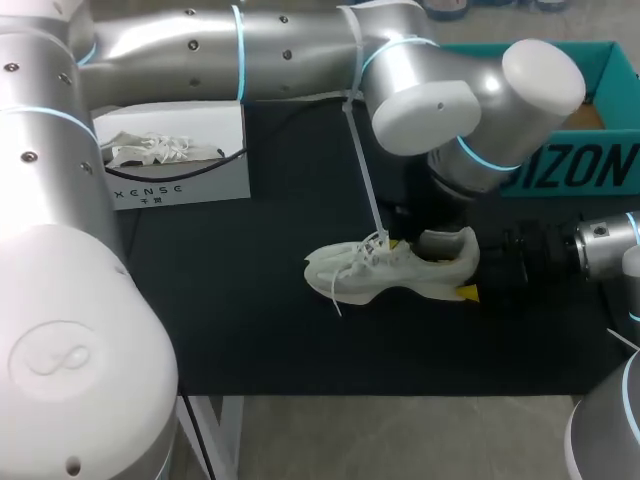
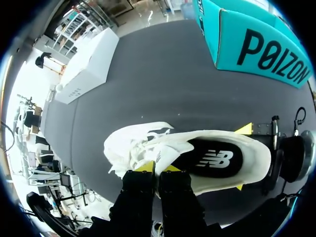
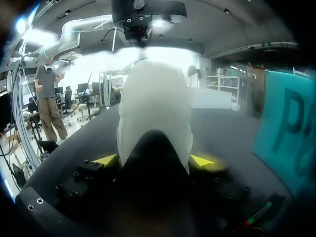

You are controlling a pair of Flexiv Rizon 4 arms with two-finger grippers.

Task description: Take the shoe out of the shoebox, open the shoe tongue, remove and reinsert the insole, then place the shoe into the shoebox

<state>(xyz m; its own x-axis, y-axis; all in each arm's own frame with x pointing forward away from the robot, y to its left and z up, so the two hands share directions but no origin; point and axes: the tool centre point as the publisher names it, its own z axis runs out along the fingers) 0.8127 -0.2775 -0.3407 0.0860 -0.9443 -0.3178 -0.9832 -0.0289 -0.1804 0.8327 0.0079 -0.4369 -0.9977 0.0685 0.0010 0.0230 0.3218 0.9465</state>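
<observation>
Black matting covers the table (image 1: 250, 330), with an open teal box (image 1: 600, 165) at its far right corner and a white box (image 1: 180, 185) toward the far left.

Between them, right of the table's middle, the shoe (image 1: 385, 275) stands on its sole, outside both boxes. Its long axis runs across the table, toe toward the left edge and heel toward the right edge.

At the heel end, the right gripper (image 3: 154, 160) comes in level from the right edge and clasps the heel, one yellow tip on each side.

From above, the left gripper (image 2: 158, 167) points down at the front of the shoe's mouth. Its fingers are pinched nearly together on a thin white flap that looks like the tongue (image 2: 160, 149) (the exact layer is hard to make out).

Just behind that grip, toward the heel, the dark insole (image 2: 212, 159) lies flat in the shoe. The left arm is plainly the nearer one for it. Any lift would probably need to go up and toeward while the heel is pinned.
</observation>
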